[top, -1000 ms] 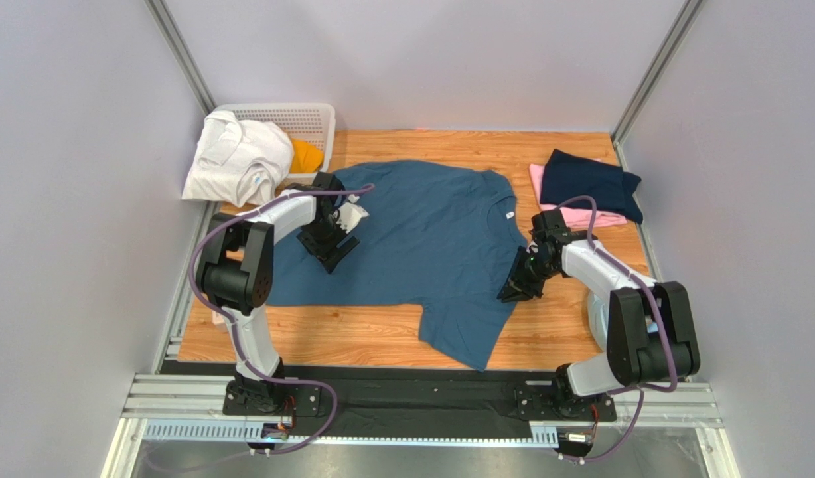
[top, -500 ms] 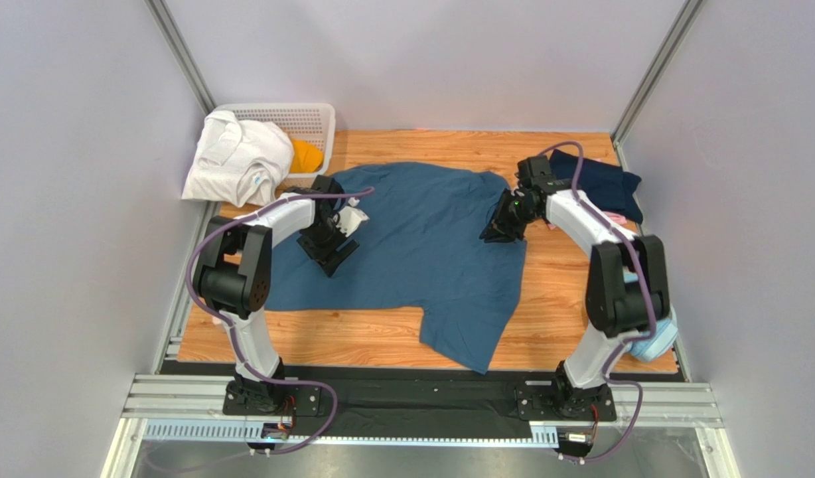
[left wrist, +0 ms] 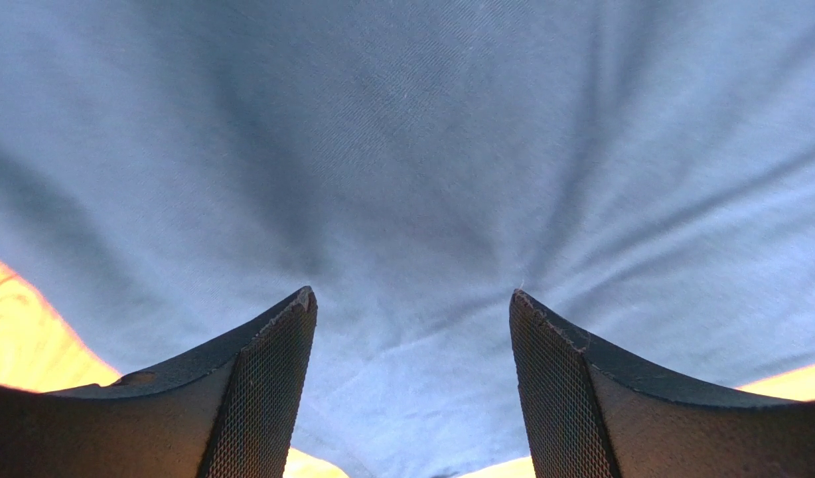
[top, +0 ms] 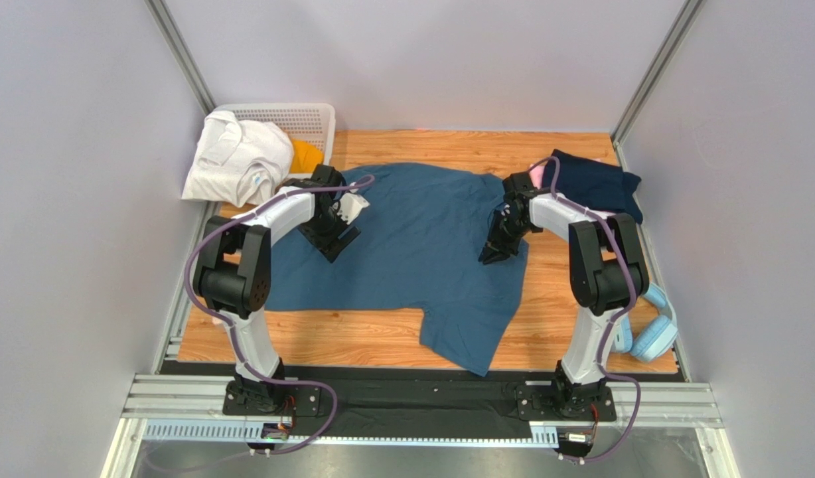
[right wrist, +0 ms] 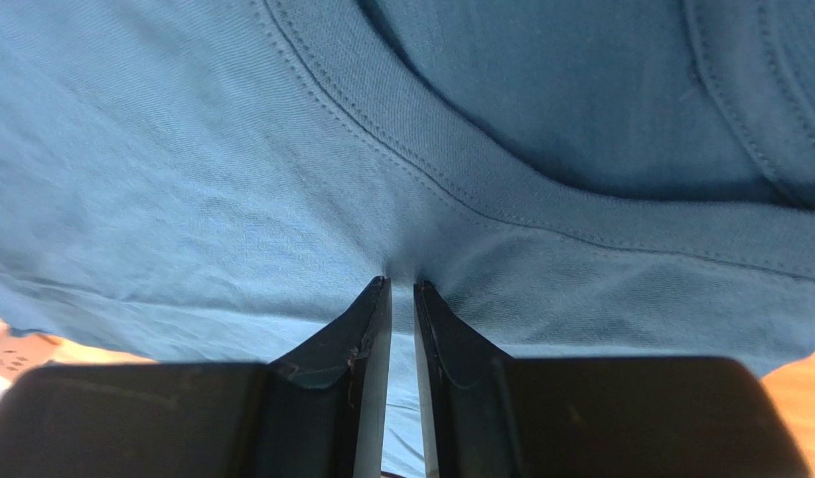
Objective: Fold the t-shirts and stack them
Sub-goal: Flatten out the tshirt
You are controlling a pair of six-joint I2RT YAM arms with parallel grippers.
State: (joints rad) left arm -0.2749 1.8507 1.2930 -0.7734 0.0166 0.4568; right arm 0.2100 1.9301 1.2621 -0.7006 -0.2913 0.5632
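**Nearest, right edge:** light-blue over-ear headphones (top: pixel 653 331) are being left lying on the wooden table top (top: pixel 382 344), well apart from the work.

**Centre:** a large slate-blue cotton t-shirt (top: pixel 421 244) is being kept spread flat across the table, with one sleeve trailing toward the near edge.

**Left gripper** (left wrist: pixel 411 299): the jaws are being held wide apart over the shirt's left part, and nothing is being gripped.

**Right gripper** (right wrist: pixel 402 284): the jaws are being held nearly closed against the surface of the shirt, just below the ribbed neckband (right wrist: pixel 541 199).

**Step in hand, as judged:** a first fold of the large shirt is being prepared.

**Handling:**
- A pinch by each claw is being called for before any lift.
- If only one side is held, the cloth is likely to be dragged askew.
- Once the collar is pinched, a slow, low carry is being advised to stop the fabric slipping out.

**Far right:** a folded dark navy t-shirt (top: pixel 593 184) is being kept as the start of the stack, just behind the right arm.

**Far left:** a crumpled white garment (top: pixel 237 159) and an orange garment (top: pixel 305 156) are being held at a white plastic lattice basket (top: pixel 312 115), awaiting folding.

**Markings:** no brand, label or writing is being shown legibly in any view.
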